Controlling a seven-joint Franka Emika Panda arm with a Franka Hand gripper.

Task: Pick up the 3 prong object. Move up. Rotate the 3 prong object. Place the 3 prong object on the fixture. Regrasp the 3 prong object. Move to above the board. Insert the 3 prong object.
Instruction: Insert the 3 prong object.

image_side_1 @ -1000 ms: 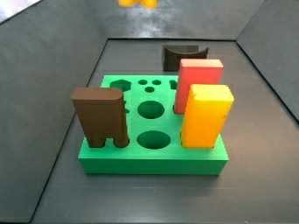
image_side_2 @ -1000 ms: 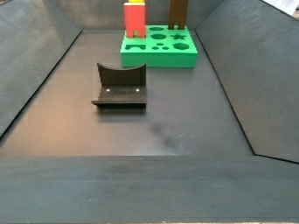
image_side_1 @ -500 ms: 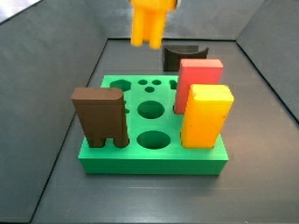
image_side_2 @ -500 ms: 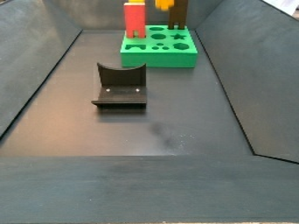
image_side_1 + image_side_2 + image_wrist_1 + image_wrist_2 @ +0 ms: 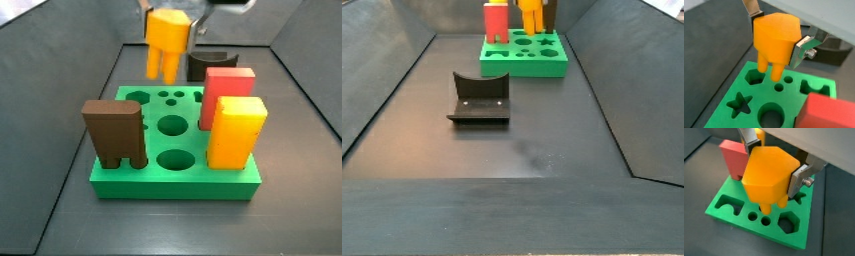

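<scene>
Your gripper (image 5: 771,165) is clamped on the 3 prong object (image 5: 776,40), which hangs upright with prongs pointing down just above the small round holes (near the far edge) of the board (image 5: 734,220), so descend straight.

Gripper (image 5: 777,41) fingers (image 5: 806,46) look like brushed silver metal, clamped on the 3 prong object (image 5: 774,42), which is smooth matt orange plastic. Right below it the board (image 5: 734,92) is matt green plastic; the red block (image 5: 733,157) beside it looks similar. The fixture (image 5: 478,98) is dull dark plastic.
</scene>
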